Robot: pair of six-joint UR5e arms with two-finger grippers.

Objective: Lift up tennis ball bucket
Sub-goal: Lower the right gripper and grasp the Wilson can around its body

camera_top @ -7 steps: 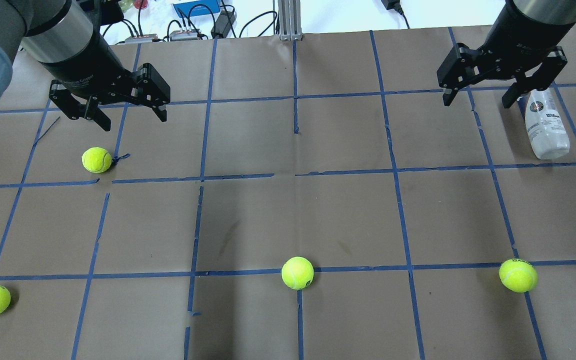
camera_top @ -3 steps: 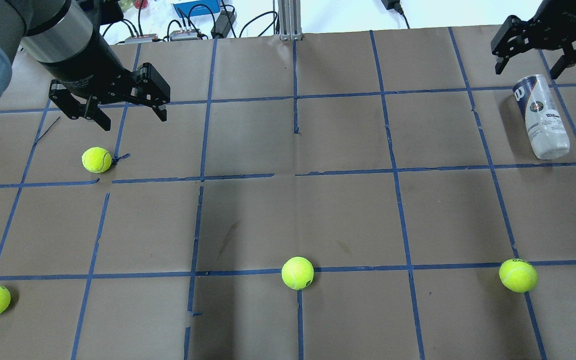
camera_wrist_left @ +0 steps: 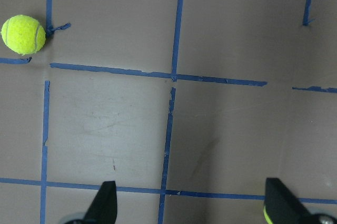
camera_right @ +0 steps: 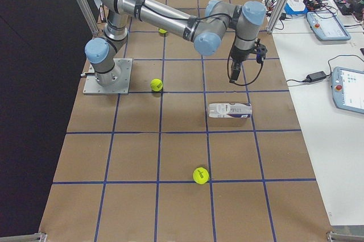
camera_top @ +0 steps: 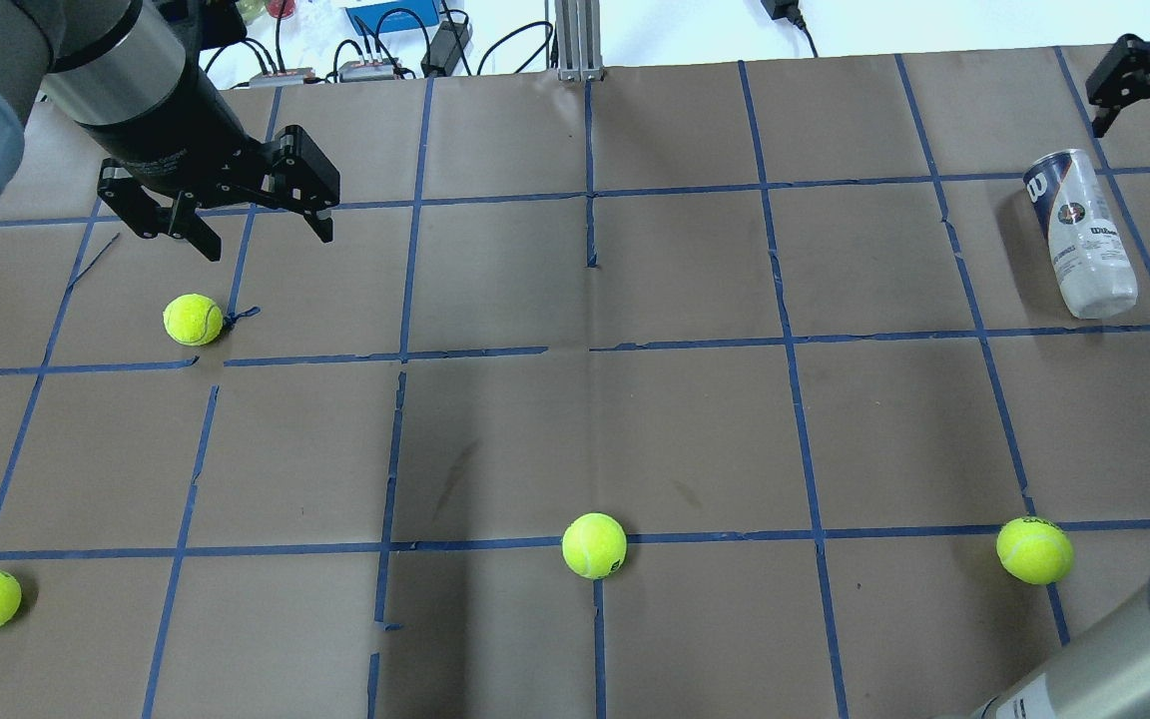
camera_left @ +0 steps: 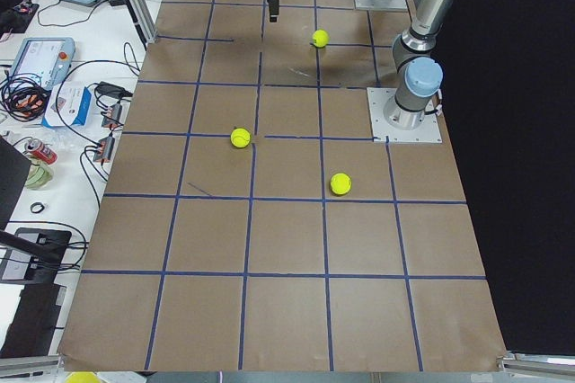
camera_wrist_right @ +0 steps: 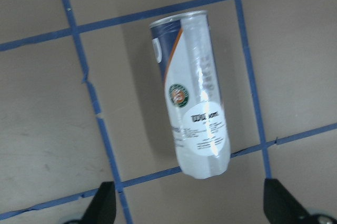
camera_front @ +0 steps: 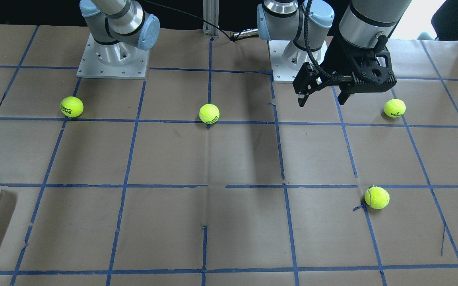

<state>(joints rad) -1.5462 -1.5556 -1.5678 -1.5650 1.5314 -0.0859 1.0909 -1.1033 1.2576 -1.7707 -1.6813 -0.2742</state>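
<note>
The tennis ball bucket (camera_top: 1079,235) is a clear can with a white and navy label. It lies on its side on the brown paper at the far right, and also shows in the exterior right view (camera_right: 229,110) and the right wrist view (camera_wrist_right: 195,92). My right gripper (camera_wrist_right: 189,211) is open and empty, raised above the table just beyond the can's far end (camera_right: 247,69). My left gripper (camera_top: 263,240) is open and empty, hovering over the far left of the table (camera_front: 321,102).
Several yellow-green tennis balls lie on the taped grid, one below my left gripper (camera_top: 193,319), one front centre (camera_top: 594,545), one front right (camera_top: 1034,549). My right arm's elbow (camera_top: 1134,649) fills the front right corner. Cables and boxes (camera_top: 390,25) lie past the far edge.
My right gripper has moved from over the can's top end toward the far right corner, uncovering the can. The can, the balls and my left arm have not moved.
</note>
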